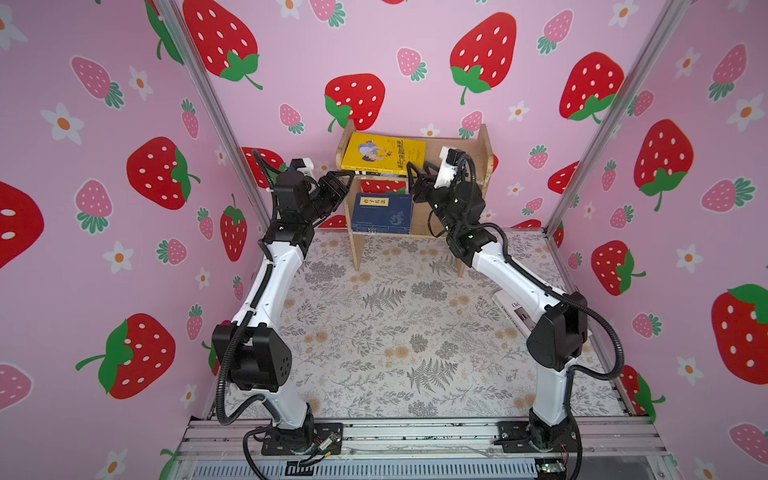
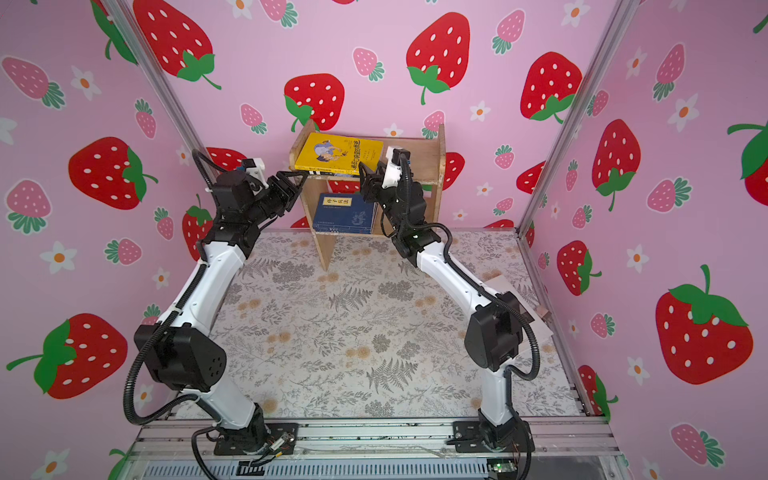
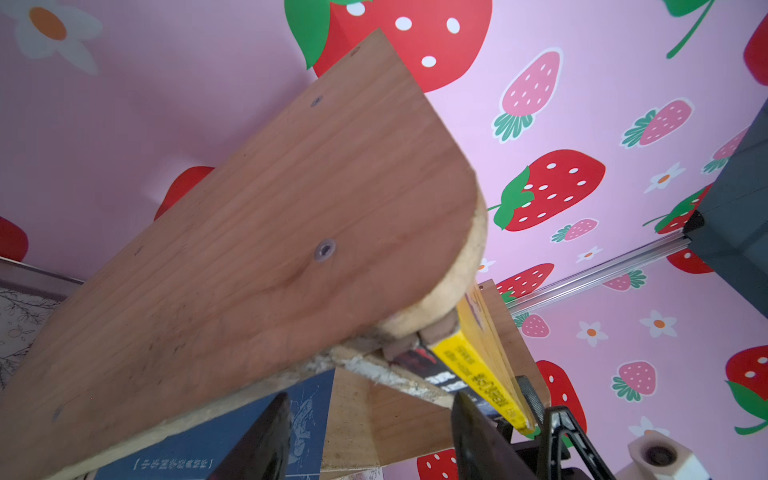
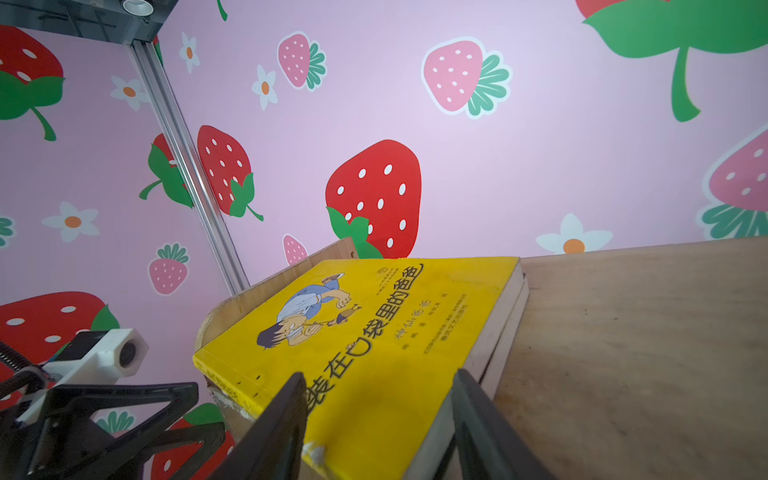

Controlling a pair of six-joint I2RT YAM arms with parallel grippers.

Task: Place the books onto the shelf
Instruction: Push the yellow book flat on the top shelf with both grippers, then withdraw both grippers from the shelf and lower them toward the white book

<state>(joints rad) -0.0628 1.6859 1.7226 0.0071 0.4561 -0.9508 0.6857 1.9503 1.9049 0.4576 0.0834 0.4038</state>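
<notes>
Just ahead of the black right claw (image 4: 378,376), the yellow book (image 4: 374,332) has a bright yellow cover with a cartoon figure in blue, black characters and pale page edges. Beside the black left claw (image 1: 347,178), the shelf (image 3: 291,208) is reddish-brown grained wood. Below that claw, the navy book (image 1: 381,214) bears a yellow label. Behind both claws, the wall (image 1: 415,41) is pink with red and pink strawberries, green leaves and white flowers.

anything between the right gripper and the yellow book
Nothing visible. The right gripper has its jaws apart at the near edge of the yellow book, which lies flat on the top tier of the shelf.
</notes>
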